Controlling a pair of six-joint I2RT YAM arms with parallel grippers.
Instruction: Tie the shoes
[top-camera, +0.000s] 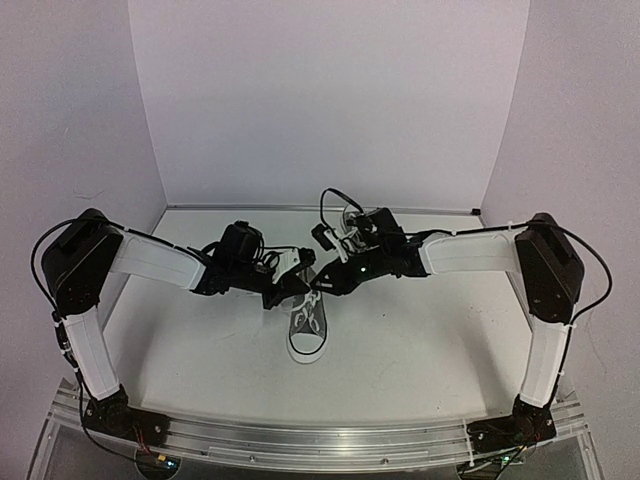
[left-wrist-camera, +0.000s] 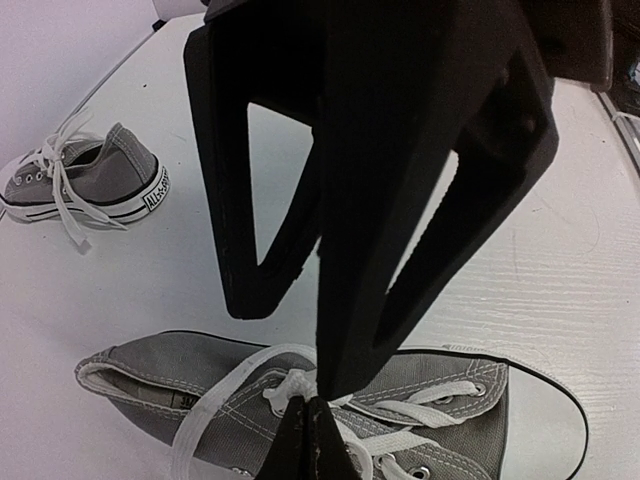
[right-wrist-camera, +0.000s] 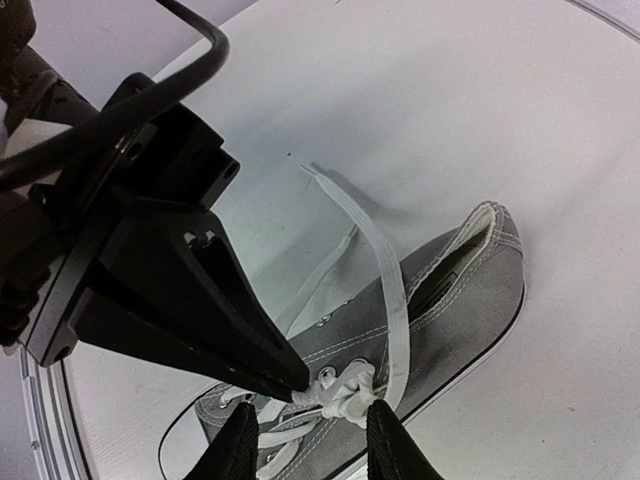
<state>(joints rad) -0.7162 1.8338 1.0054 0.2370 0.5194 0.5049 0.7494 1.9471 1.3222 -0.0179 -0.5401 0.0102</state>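
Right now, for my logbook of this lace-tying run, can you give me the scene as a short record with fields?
near shoe: grey sneaker on its sole, mid table, toe toward the arm bases
far shoe: grey sneaker, farther back, apart from the first, laces loose
left gripper: shut on the white lace at the knot
right gripper: open, fingers either side of the knot
lace end: one tip lies on the table beside the near shoe

Lab booth — plain white walls (top-camera: 330, 100)
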